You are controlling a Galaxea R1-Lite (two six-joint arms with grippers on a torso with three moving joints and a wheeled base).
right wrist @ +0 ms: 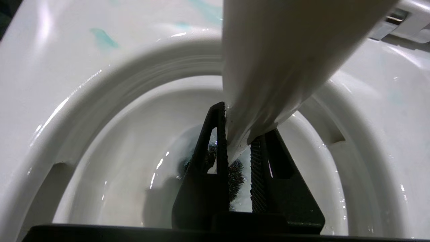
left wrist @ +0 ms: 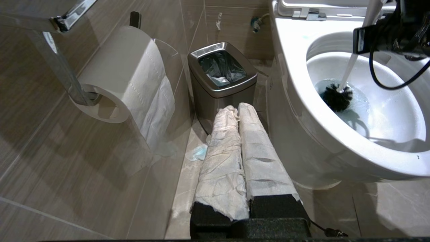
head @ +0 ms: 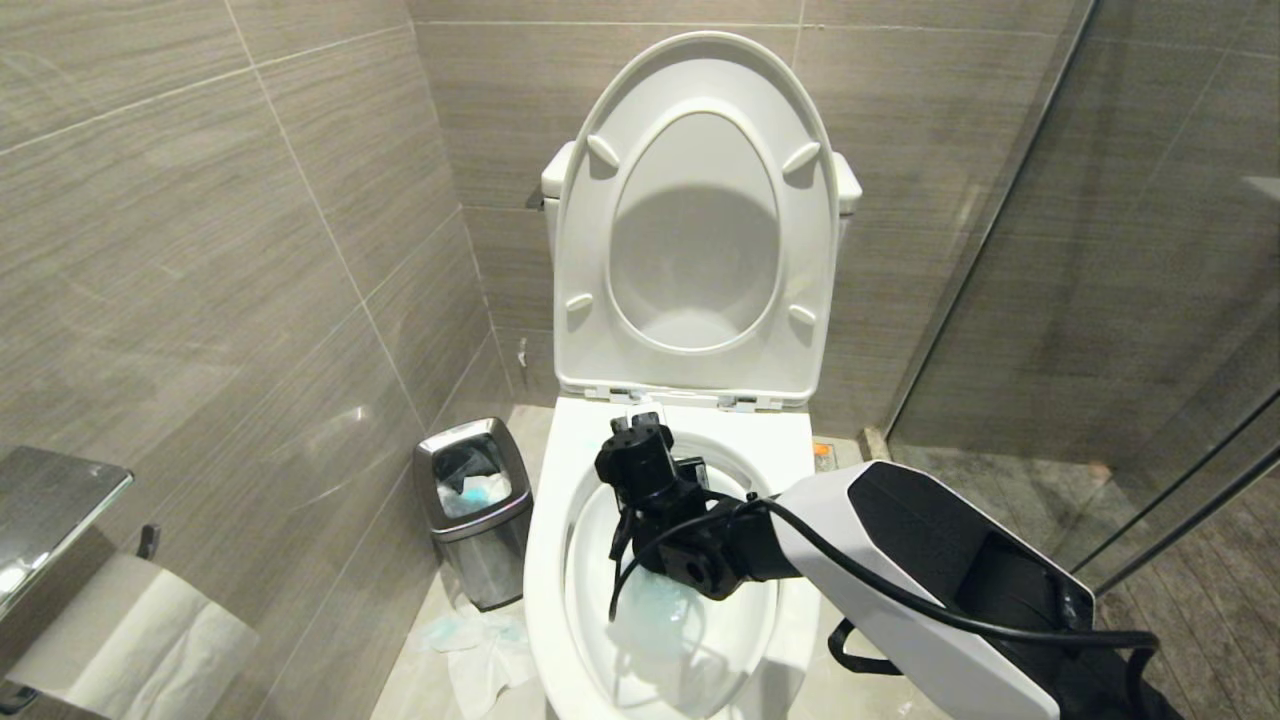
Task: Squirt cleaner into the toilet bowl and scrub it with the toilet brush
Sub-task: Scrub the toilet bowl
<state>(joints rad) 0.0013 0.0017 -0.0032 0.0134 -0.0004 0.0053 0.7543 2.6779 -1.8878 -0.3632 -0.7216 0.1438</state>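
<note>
One toilet bowl [head: 545,560], seat and lid raised, holds aqua-tinted water, with pale smears of cleaner [right wrist: 102,38] on its rim. Reaching over it, the right pincer [right wrist: 239,148] clamps the toilet brush [left wrist: 337,97] by its white handle, black bristles down in the water. Pointing toward the steel bin [left wrist: 220,85], the paper-wrapped left pincer [left wrist: 238,111] stays closed and empty.

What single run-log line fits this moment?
right gripper: shut on brush | brush head: in bowl water | left gripper: shut, parked
</note>
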